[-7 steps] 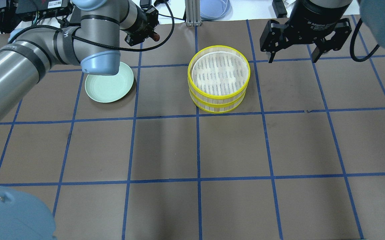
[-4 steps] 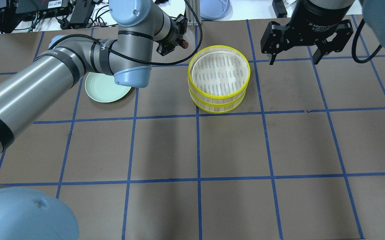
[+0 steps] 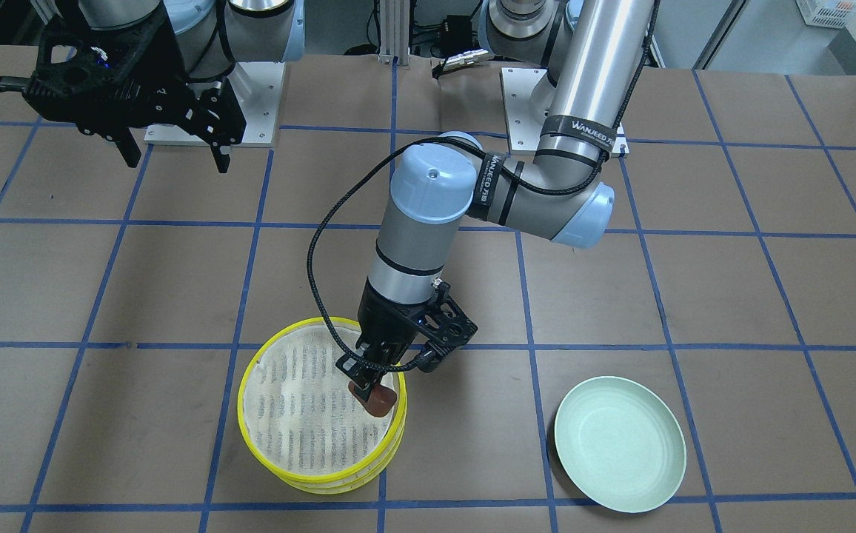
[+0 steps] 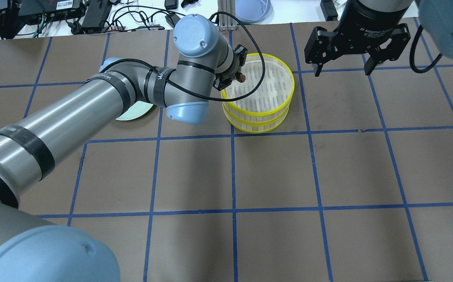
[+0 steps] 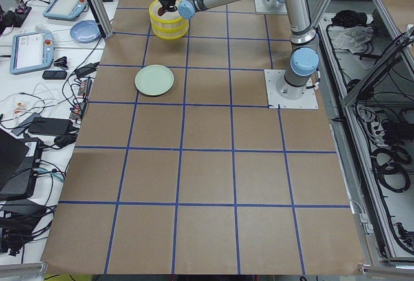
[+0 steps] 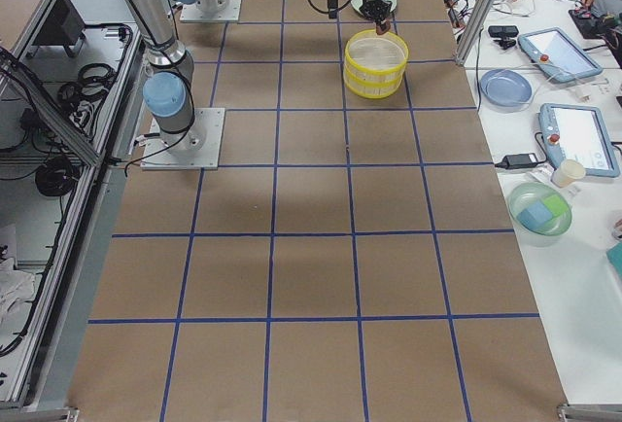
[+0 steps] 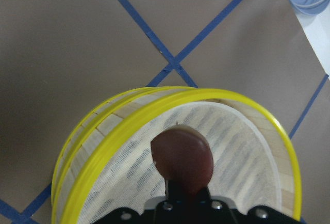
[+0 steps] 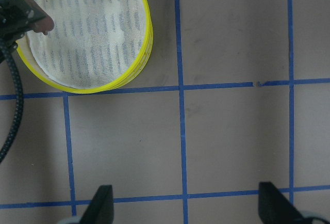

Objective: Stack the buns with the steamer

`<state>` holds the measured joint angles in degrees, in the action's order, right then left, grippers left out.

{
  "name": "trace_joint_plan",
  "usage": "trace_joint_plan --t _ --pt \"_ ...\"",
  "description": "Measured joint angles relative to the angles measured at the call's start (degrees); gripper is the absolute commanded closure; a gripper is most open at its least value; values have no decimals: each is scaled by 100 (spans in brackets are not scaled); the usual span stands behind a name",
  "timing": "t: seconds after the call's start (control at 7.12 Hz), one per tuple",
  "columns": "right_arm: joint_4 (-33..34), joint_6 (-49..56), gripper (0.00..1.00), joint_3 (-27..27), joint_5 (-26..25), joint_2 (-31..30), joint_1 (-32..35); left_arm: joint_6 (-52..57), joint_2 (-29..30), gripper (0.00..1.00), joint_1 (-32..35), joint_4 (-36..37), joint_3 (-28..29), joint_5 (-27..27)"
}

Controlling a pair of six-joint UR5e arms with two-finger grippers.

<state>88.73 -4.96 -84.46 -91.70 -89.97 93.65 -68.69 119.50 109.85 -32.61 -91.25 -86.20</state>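
Brown paper ruled into squares by blue tape covers the tabletop (image 4: 273,172), and across it my left arm (image 4: 93,102) reaches to the steamer (image 4: 263,117), whose two yellow-rimmed tiers sit one on the other. A pale green plate (image 3: 620,444) lies well apart from it on the arm's side. Off to the other side the right fingers (image 8: 100,206) hang spread wide with nothing between them. The left fingers (image 3: 369,366) are pinching the dark reddish-brown bun (image 3: 378,400) and hold it over the top tier's white mesh, just inside the rim nearest the plate. Whether it touches the mesh I cannot tell. I see no cream bun in any view. I judge I am at the placing step for this bun. Next I need to ease it down onto the mesh, spread the left fingers, and lift straight up without clipping the yellow rim. Its long axis seems to carry on from the fingers, tilted down, the rounded free end pointing at the mesh, though I am not certain.
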Motion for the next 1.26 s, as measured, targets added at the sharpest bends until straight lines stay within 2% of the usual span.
trace_joint_plan --t 0.14,0.28,1.26 --pt "69 98 0 0 7 44 -8 -27 -13 11 61 22 -78 -129" --pt "111 133 0 0 12 66 -11 -108 -46 1 86 59 -93 -182" --pt "132 72 0 -9 -6 85 -13 -599 -123 2 107 105 27 -124"
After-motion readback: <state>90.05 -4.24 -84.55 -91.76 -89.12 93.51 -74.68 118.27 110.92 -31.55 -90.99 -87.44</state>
